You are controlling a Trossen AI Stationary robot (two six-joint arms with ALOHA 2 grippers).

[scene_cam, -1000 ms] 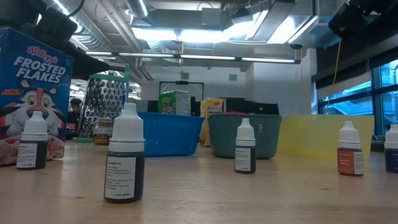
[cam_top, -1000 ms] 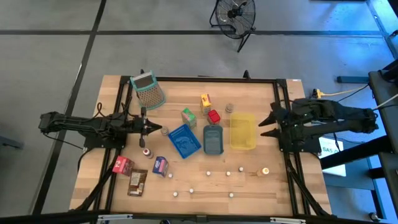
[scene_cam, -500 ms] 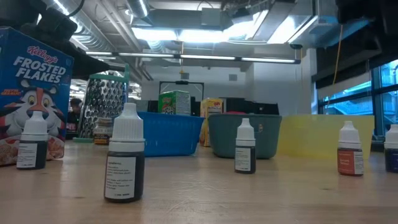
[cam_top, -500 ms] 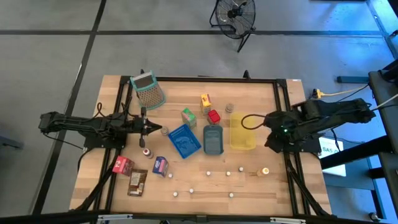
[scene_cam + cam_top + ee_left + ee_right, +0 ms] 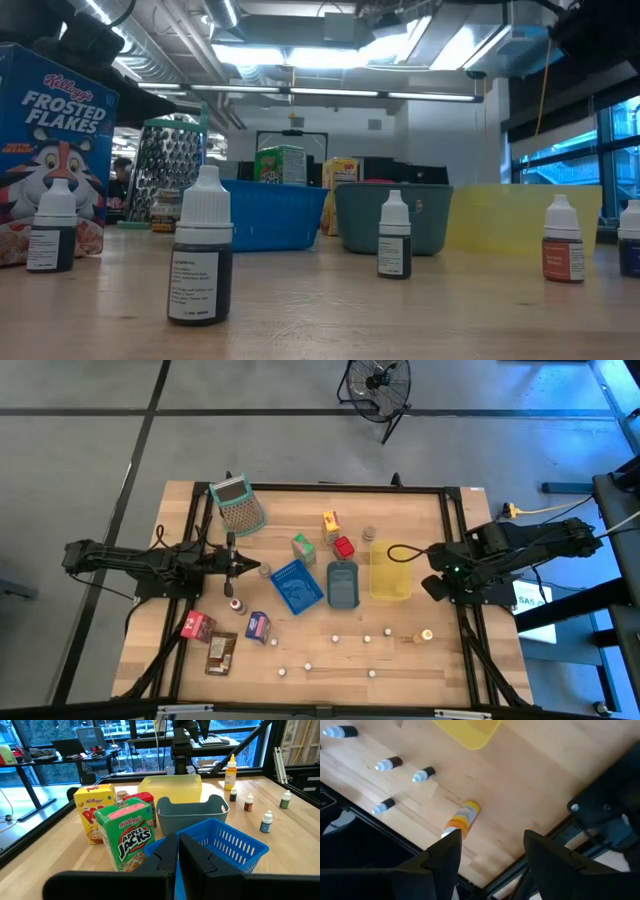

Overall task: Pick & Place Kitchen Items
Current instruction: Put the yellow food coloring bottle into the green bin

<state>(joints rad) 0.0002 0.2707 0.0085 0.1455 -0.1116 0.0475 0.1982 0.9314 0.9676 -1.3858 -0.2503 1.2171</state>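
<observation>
The kitchen items are spread over the table. A green cereal box, a yellow box and a red box stand behind the trays. A blue cereal box, a red packet and a brown packet lie near left. Several white-capped little bottles stand along the near side. An orange bottle stands on the table near right. My left gripper is shut, level, left of the blue basket. My right gripper is open, tipped down above the orange bottle.
A blue basket, a teal tray and a yellow tray sit side by side mid-table. A metal grater lies at the far left. A dark bottle stands just near of my left gripper.
My right arm has turned at the right edge: its gripper, which pointed level toward the yellow tray, has tipped downward and shifted toward the near edge, over the orange bottle. The left arm and the items have stayed put.
</observation>
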